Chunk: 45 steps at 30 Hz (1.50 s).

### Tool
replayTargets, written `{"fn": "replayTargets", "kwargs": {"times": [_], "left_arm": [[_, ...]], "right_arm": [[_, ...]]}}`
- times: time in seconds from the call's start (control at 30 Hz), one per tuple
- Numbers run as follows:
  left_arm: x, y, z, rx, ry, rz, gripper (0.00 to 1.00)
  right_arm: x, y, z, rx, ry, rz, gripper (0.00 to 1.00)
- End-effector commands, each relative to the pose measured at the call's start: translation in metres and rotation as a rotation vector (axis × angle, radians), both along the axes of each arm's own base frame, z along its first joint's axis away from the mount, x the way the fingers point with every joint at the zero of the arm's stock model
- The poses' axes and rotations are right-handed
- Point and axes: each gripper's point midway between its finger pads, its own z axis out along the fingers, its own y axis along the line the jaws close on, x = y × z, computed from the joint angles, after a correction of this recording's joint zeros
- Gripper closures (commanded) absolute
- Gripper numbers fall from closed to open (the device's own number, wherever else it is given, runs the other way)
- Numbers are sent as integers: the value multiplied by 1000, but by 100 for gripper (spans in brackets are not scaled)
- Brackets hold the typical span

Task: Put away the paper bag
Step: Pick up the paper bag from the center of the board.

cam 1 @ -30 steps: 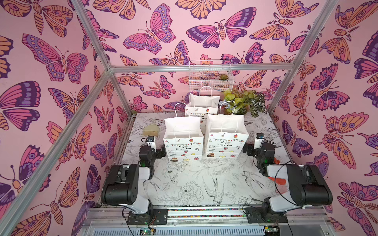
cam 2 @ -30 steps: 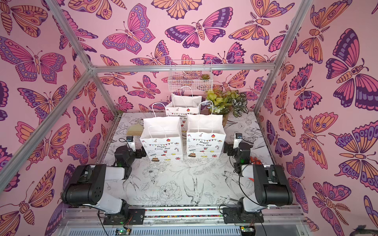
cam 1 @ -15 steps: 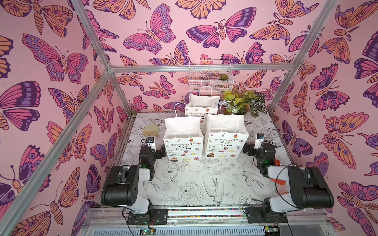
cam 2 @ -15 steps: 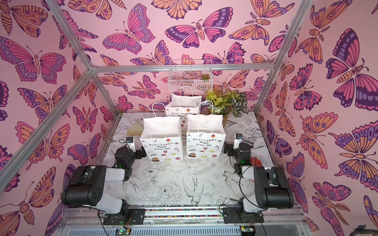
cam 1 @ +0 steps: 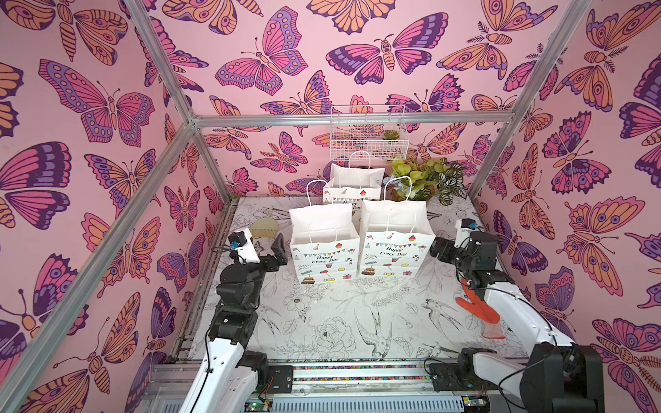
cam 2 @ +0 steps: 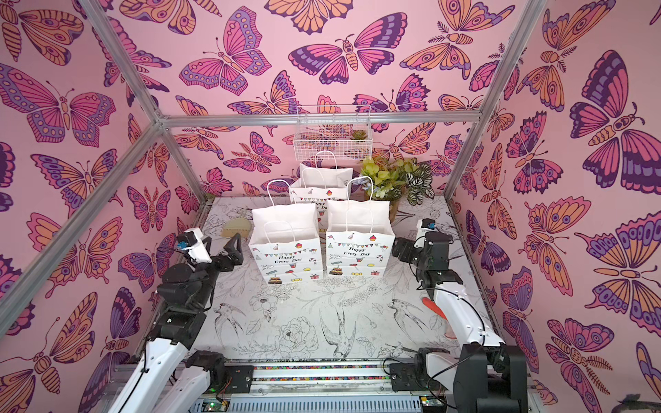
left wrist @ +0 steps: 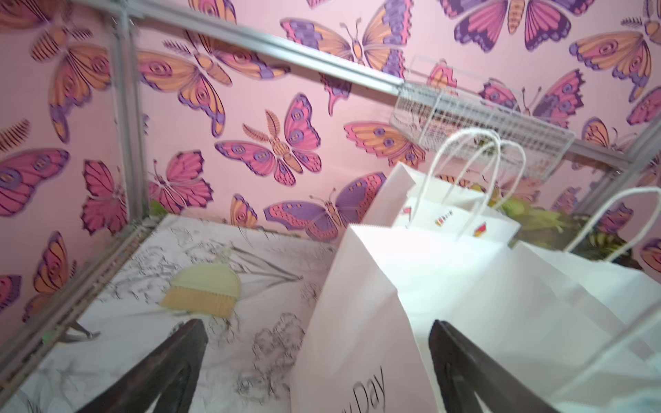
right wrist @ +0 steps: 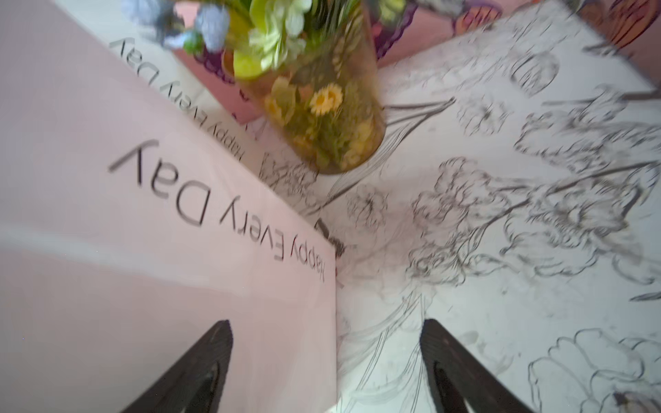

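Three white paper bags printed "Happy Every Day" stand upright on the table. In both top views two stand side by side in front, the left bag [cam 1: 323, 250] [cam 2: 286, 250] and the right bag [cam 1: 393, 243] [cam 2: 357, 243], with the third bag [cam 1: 352, 186] behind them. My left gripper [cam 1: 268, 248] [left wrist: 317, 323] is open at the left bag's outer side, and that bag's [left wrist: 465, 304] corner edge lies between the fingers. At the right bag's outer side my right gripper [cam 1: 438, 246] [right wrist: 326, 321] is open, and that bag's [right wrist: 161, 250] corner edge runs between its fingers.
A tan hand brush [cam 1: 264, 227] [left wrist: 205, 286] lies at the back left. A vase of flowers and plants [cam 1: 425, 178] [right wrist: 322, 107] stands at the back right. A white wire basket [cam 1: 368, 134] hangs on the back wall. A red glove [cam 1: 479, 311] lies under the right arm.
My right arm has raised its gripper a little at the right bag's side. The left gripper has risen well up. The left bag has shifted slightly to the right; the other two have not moved.
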Motion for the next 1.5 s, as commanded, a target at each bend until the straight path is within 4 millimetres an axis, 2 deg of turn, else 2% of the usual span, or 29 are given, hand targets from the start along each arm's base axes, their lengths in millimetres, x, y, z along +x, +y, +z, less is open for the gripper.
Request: {"fn": "replayTargets", "kwargs": {"times": [0.0,0.07,0.2,0.33,0.43,0.53,0.6,0.7,0.83,0.9,0.97,1.17,1.3,1.47], "left_arm": [[-22,-30,-30,-76,153,-178,0],[-32,-38,-27,-81,152,-231,0],[-44,-40,-35,-35,166,-244,0],[-55,-48,-35,-30,143,-294,1],[-58,-50,-40,-24,141,-307,2],[-55,-61,-51,-20,182,-362,2],[-50,-66,-57,-3,204,-376,2],[-41,-65,-55,34,149,-355,6],[-28,-63,-57,80,121,-333,13],[-22,-67,-60,84,122,-347,16],[-17,-73,-61,68,119,-370,22],[-11,-85,-63,51,114,-421,41],[-12,-87,-59,53,103,-434,53],[-13,-91,-58,43,102,-457,68]], "right_arm": [[-25,27,28,78,13,146,20],[-34,24,34,58,15,136,21],[-49,10,42,-23,-1,78,20],[-59,16,66,12,-76,101,21],[-68,30,91,56,-135,171,22],[-77,49,118,135,-205,252,22],[-81,61,130,158,-227,285,24],[-88,81,139,151,-247,344,25],[-99,114,145,135,-263,437,27],[-105,131,147,124,-273,493,27],[-111,149,147,102,-280,546,28],[-114,193,124,19,-244,655,29],[-111,208,114,-1,-235,674,29],[-110,213,108,-10,-225,684,29]]}}
